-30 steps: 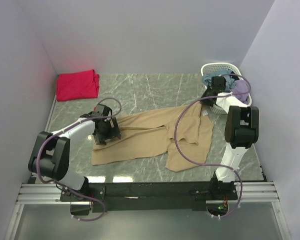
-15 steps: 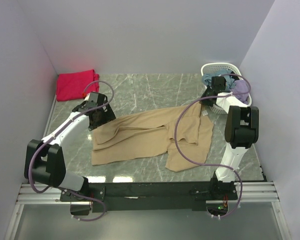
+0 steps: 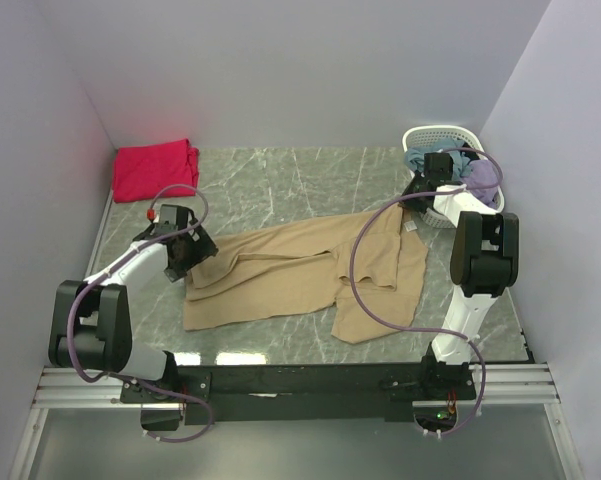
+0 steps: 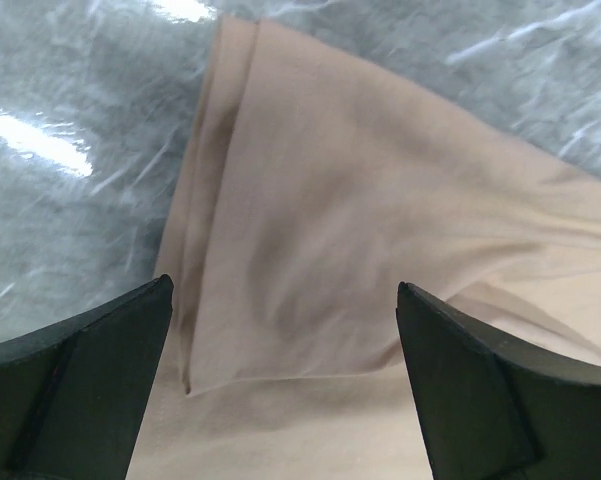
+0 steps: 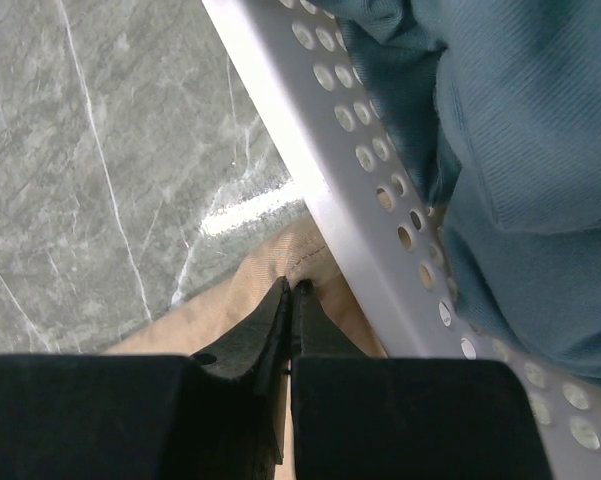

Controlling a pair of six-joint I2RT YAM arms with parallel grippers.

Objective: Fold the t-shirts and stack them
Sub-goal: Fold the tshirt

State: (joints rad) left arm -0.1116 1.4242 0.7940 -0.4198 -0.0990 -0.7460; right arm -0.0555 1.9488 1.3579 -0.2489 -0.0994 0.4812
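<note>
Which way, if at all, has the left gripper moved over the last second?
Yes. The left gripper has shifted left, closer to the left wall, from over the tan t-shirt to that shirt's left edge.

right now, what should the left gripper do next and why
Probably lower the left gripper and close on the folded edge of the tan t-shirt: its jaws are open, holding nothing, with that edge in view between them.
</note>
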